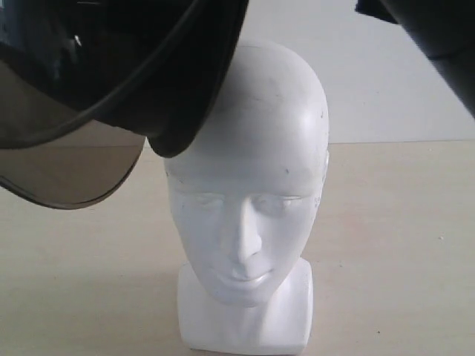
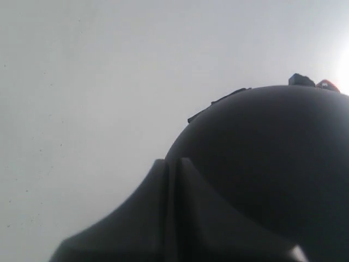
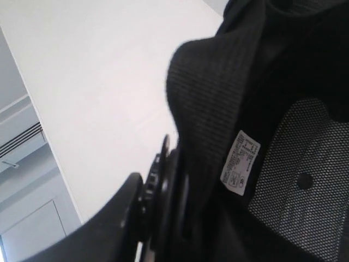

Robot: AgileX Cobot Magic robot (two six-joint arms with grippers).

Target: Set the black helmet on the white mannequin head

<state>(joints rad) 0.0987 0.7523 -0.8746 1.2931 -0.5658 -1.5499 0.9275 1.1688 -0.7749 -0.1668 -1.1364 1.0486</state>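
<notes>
The black helmet (image 1: 111, 59) hangs tilted at the upper left, its smoky visor (image 1: 74, 170) pointing left. Its lower rim overlaps the top left of the white mannequin head (image 1: 252, 185), which stands upright on its squarish base (image 1: 245, 326) facing the camera. In the left wrist view my left gripper (image 2: 174, 164) has its fingers pressed close on a thin dark edge beside the helmet's shell (image 2: 272, 164). My right gripper (image 3: 158, 183) is clamped over the helmet's rim, with the padded lining (image 3: 207, 98) and white label (image 3: 240, 164) right beside it; its inner finger is hidden in the lining.
The head stands on a pale beige table (image 1: 401, 245) with a white wall behind it. A dark part of the right arm (image 1: 445, 37) crosses the top right corner above the head.
</notes>
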